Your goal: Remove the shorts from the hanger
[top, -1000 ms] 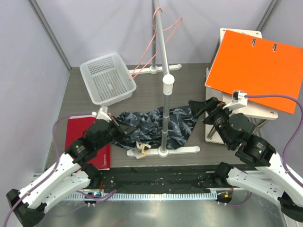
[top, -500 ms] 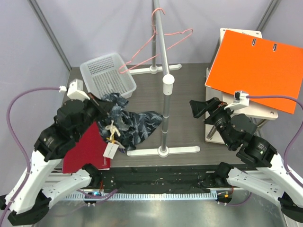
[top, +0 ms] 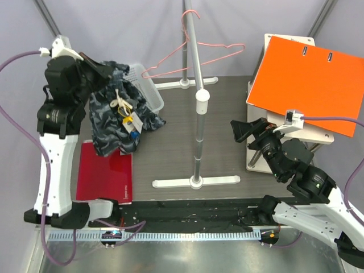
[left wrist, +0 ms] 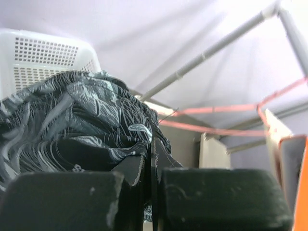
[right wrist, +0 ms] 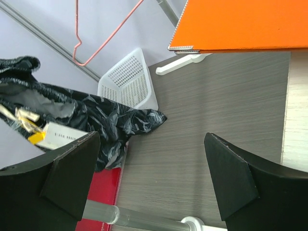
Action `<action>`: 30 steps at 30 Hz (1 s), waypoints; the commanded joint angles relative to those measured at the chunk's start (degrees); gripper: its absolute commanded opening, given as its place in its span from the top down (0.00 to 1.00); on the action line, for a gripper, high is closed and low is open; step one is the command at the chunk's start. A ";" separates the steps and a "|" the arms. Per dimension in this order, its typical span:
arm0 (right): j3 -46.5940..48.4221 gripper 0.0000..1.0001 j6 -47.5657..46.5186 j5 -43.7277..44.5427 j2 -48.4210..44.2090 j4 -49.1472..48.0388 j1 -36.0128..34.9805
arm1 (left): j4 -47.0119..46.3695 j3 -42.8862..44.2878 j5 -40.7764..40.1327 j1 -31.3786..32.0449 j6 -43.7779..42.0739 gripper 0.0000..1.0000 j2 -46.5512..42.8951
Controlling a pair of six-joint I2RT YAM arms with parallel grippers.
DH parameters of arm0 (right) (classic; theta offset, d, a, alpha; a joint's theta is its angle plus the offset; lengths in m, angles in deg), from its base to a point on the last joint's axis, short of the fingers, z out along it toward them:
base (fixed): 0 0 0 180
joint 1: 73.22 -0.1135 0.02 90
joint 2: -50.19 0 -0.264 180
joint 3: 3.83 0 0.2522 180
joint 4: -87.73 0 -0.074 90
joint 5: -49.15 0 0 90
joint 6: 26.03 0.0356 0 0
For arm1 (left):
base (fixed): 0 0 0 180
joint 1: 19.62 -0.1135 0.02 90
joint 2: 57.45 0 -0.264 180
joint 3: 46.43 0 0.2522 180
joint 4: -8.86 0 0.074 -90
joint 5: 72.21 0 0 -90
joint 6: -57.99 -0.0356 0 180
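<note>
Overhead, the left gripper (top: 102,69) is clamped on the shorts (top: 111,116), which hang beneath it at far left, clear of the hanger (left wrist: 216,109) on the rail (top: 193,34). The right gripper (right wrist: 151,136) sits near right, jaws apart.

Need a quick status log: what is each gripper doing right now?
Left gripper: jaws shut on the shorts.
Right gripper: jaws open, holding nothing.

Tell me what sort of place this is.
Probably a robotics lab test cell: left arm and right arm bolted to a dark table, plain pale walls, and staged props: a rail with a pink hanger, a white basket, an orange binder.
</note>
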State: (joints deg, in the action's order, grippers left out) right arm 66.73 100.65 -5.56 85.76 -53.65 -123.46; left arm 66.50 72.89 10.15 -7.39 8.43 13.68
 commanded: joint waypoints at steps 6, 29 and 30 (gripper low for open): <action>2.79 0.05 -0.65 0.13 -1.21 -4.12 -0.12 | -21.54 11.75 18.61 -16.44 17.37 1.00 9.45; 2.62 0.06 -1.27 0.13 -2.96 -3.42 -0.12 | -45.73 8.54 42.45 -18.73 36.38 0.99 28.02; 2.62 0.06 -1.18 0.22 -2.96 -3.42 -0.04 | -45.11 5.48 41.83 -19.17 35.85 0.99 27.14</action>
State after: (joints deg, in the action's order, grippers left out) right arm 67.61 100.08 -5.95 82.68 -54.89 -123.46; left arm 25.41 83.42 50.95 -24.48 45.77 47.34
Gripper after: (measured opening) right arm 0.944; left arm 0.009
